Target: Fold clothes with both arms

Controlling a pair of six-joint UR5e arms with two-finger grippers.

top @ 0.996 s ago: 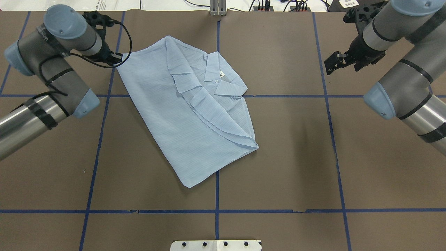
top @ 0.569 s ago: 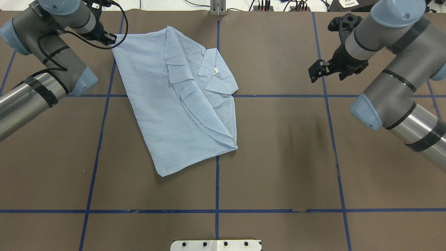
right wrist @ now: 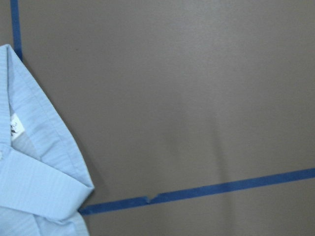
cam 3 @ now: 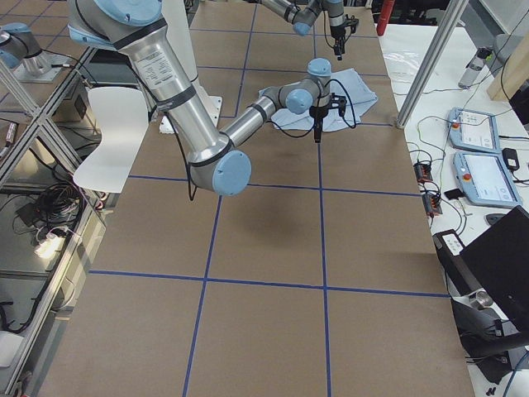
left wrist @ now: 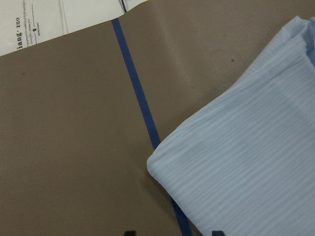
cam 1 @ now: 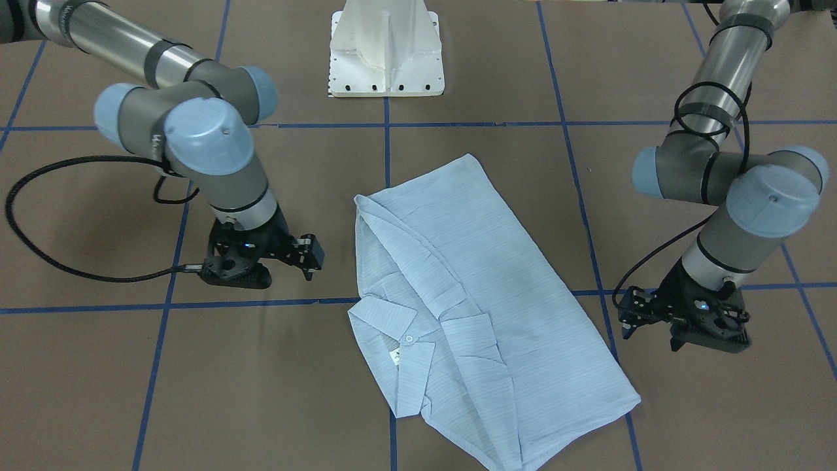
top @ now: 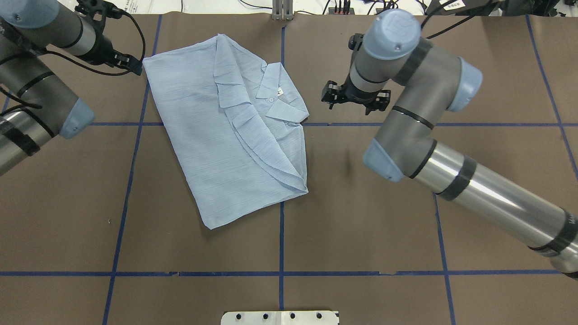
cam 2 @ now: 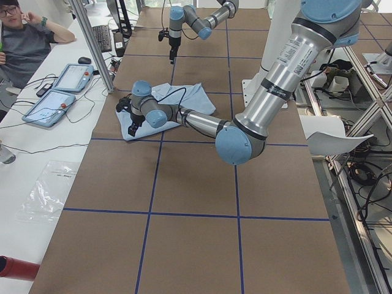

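Half-folded shirt lies flat on bench, toward far edge. Left end effector released, just beside shirt's far corner. Right end effector hovers near collar, wide open. Probably grasp next: pinch collar side with right effector alone, don't drag the folds.

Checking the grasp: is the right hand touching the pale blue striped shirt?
Apart. Overhead view shows bare brown table between the right hand and the shirt.

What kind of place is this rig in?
Probably a robotics lab: a brown paper-covered table gridded with blue tape, two grey touchscreen teach pendants on a white side bench, and a seated person beside it.
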